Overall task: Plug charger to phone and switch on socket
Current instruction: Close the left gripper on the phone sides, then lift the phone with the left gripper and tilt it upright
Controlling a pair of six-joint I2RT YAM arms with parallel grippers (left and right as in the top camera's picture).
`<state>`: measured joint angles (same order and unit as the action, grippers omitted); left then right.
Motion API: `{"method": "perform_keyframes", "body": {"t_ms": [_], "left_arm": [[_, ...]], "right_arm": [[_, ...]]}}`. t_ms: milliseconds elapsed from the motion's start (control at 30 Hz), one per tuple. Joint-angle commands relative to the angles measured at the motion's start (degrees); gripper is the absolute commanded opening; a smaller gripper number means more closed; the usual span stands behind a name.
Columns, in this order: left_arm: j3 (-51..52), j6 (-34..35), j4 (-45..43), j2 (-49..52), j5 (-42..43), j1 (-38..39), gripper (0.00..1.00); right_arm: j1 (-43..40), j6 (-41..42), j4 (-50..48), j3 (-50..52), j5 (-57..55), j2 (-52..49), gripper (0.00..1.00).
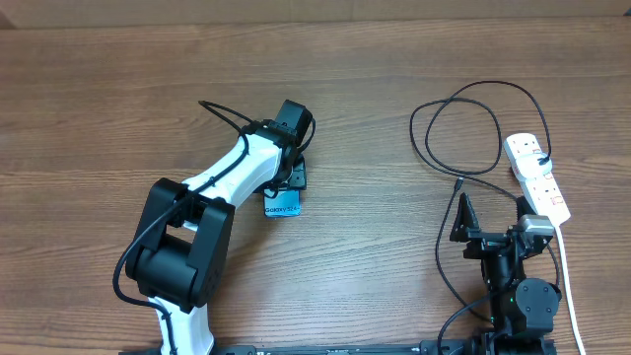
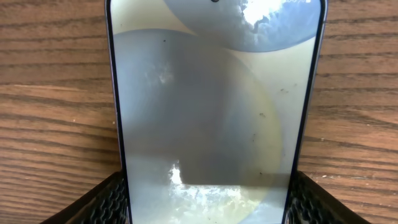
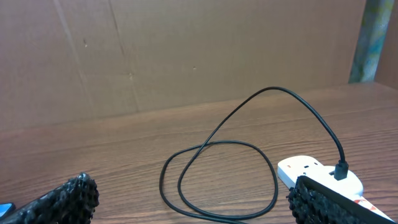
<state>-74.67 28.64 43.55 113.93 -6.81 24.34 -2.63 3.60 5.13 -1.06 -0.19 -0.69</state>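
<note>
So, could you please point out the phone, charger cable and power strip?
Slim dark-edged smartphone (image 2: 211, 124): left wrist view, screen middle.
Thin black charger cable (image 3: 272, 89): right wrist view, top of arc.
White elongated power strip (image 1: 538, 179): overhead view, mid-body.

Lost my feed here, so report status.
Left gripper shut on phone. Right gripper open, empty. Charger plugged into socket, other end free. Nothing blocking.

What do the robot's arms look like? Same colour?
Not quite. The left arm has a white tube between chunky black joints, with a black cable looping along it. The right arm shows mostly black. Its fingers are black and bumpy.
</note>
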Motion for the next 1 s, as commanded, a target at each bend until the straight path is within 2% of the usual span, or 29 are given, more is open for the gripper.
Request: {"method": "perform_keyframes", "body": {"t_ms": [0, 967], "left_arm": [[-0.61, -1.44, 0.57, 1.77, -2.58, -0.35, 0.58], [-13.27, -1.44, 11.10, 1.77, -1.66, -0.33, 0.56]], "right_arm": [[-0.33, -0.26, -0.37, 0.61, 0.26, 0.31, 1.00], [-0.33, -0.26, -0.37, 0.61, 0.26, 0.31, 1.00]]}}
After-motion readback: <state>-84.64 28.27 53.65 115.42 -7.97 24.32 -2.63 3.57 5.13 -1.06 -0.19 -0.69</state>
